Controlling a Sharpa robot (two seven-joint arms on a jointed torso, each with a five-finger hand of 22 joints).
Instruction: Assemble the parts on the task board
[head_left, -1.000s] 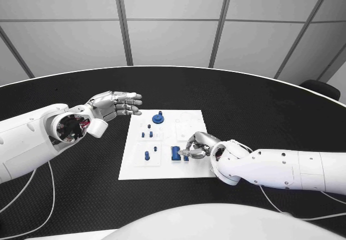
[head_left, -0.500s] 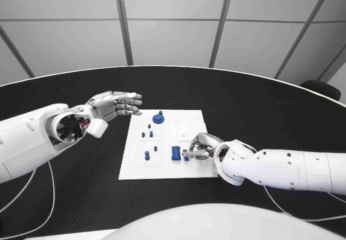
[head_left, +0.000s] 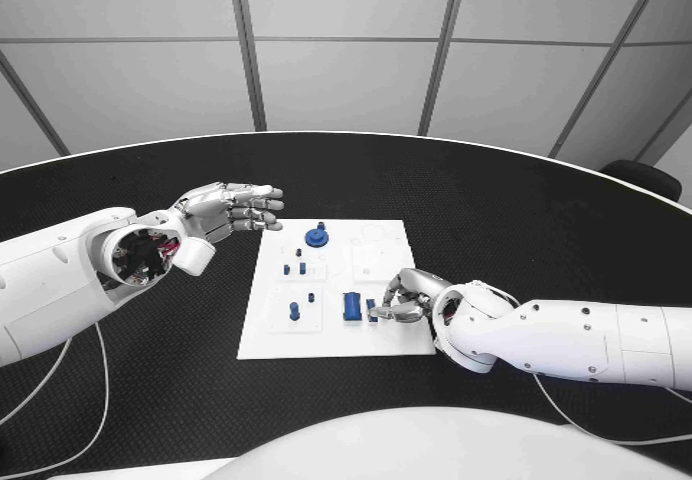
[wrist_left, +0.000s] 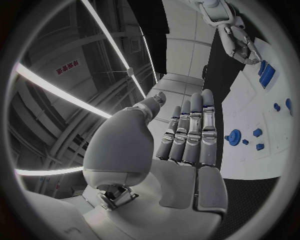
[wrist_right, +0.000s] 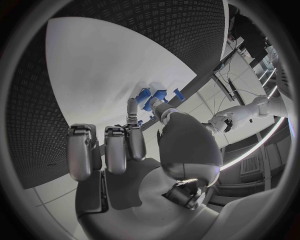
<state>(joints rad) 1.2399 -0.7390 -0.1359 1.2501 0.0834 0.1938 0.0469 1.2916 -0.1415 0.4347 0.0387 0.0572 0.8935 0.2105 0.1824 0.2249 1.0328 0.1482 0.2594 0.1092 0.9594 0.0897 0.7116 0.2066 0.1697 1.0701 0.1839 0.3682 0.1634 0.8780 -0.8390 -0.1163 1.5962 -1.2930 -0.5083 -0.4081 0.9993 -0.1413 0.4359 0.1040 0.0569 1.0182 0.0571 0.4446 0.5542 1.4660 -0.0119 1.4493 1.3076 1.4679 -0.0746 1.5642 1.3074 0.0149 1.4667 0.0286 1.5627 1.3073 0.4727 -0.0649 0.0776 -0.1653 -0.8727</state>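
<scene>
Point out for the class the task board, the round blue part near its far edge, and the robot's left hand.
task board (head_left: 274, 340), head view: bare white surface near its front left corner.
round blue part (head_left: 316, 237), head view: its top face.
left hand (head_left: 231, 210), head view: back of the hand.

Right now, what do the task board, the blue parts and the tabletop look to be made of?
Task board: white, matte, probably plastic; shallow moulded recesses show in its face. Blue parts, such as the round one: uniformly coloured with a dull sheen, likely moulded or printed plastic. Table: black with a fine repeating weave-like texture, clearer in the right wrist view; perhaps a rubber or fabric mat, which one I cannot tell.
</scene>
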